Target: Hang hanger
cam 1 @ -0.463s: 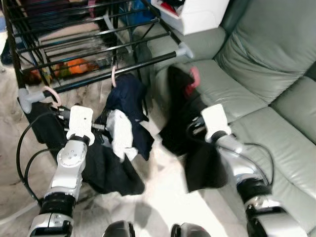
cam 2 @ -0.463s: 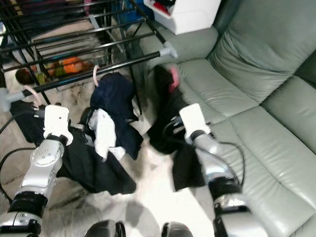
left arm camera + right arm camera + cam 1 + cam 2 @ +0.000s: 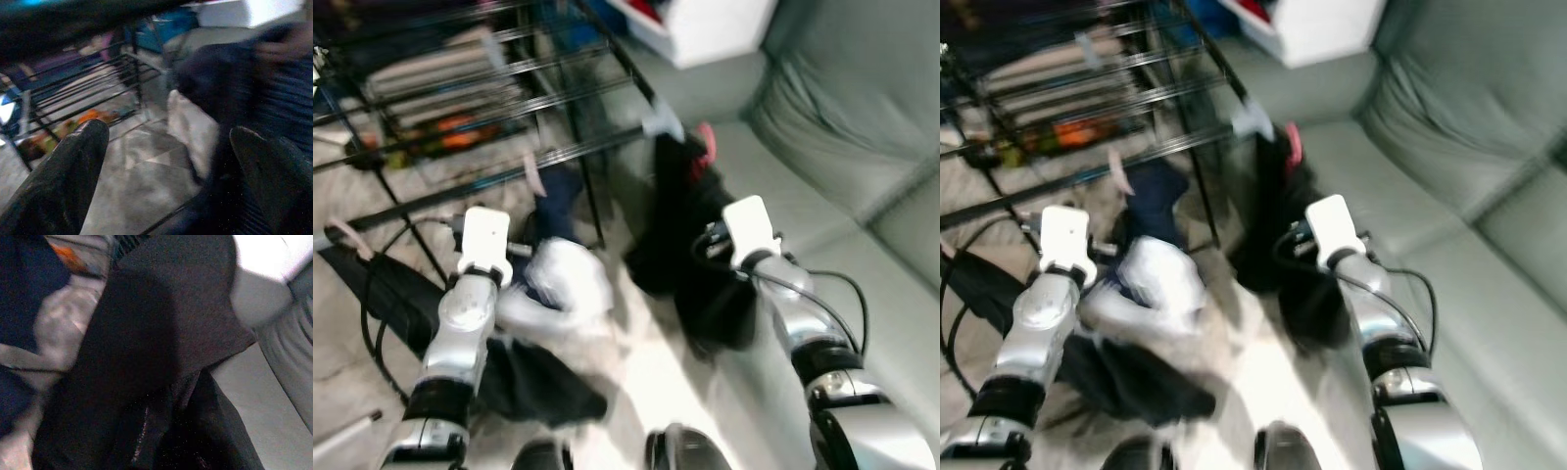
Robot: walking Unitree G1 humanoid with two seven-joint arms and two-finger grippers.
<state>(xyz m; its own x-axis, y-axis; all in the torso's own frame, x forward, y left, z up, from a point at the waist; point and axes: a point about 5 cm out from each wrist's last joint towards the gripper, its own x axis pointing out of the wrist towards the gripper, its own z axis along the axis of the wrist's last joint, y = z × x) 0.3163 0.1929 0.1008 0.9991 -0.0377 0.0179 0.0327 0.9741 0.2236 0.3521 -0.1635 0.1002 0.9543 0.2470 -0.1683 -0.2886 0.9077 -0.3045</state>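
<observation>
Grey-green leather sofa (image 3: 862, 127): smooth, faint sheen. Black metal-rail drying rack (image 3: 460, 108): glossy. Black cloth garment (image 3: 161, 347): matt, finely textured.

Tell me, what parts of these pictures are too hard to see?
- Right gripper: in the right wrist view the black garment covers its fingers, so open or shut is unclear.
- Pink hanger hook: blurred in the eye views, so whether it sits on the rack's rail is unclear.
- White cloth: smeared by motion.
</observation>
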